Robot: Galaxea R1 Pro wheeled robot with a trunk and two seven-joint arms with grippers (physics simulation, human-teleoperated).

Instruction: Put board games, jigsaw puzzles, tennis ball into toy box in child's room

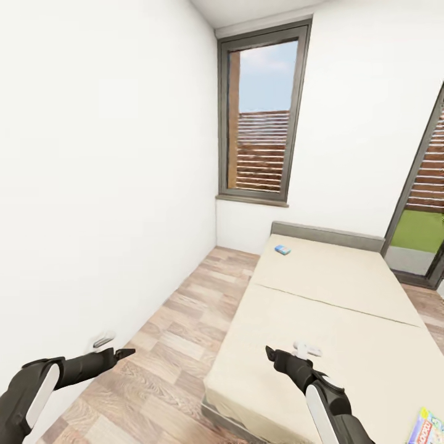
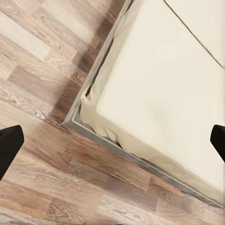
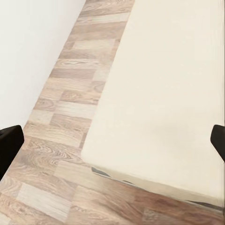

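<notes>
While the robot stands at the foot of the bed (image 1: 345,308), the step in hand looks to be the approach to the board games lying there, with nothing picked up yet.

Nearest, both arms are held low and forward. The left gripper (image 1: 117,354) hangs over the wood-plank floor (image 1: 179,345) beside the white wall (image 1: 105,185), its forearm reaching in from the lower left; in the left wrist view its two dark fingertips (image 2: 9,145) sit at opposite edges with bare floor and the bed's corner between them, so it is spread wide and empty. The right gripper (image 1: 271,354) hovers above the near end of the mattress, wrist angled inward; the right wrist view shows the same wide gap between fingertips (image 3: 9,143), nothing held.

Just to the right, at the picture's lower corner, a colourful board game (image 1: 428,428) lies flat on the mattress (only part of it shows). Far up the bed, near the grey headboard (image 1: 327,234), a small blue box (image 1: 282,250) lies flat, probably the second game. Beyond stands a tall dark-framed window (image 1: 262,117).

The next move, I judge, calls for turning right and lowering the right gripper over the near game's edge, since a thin box needs a grip at its rim.
</notes>
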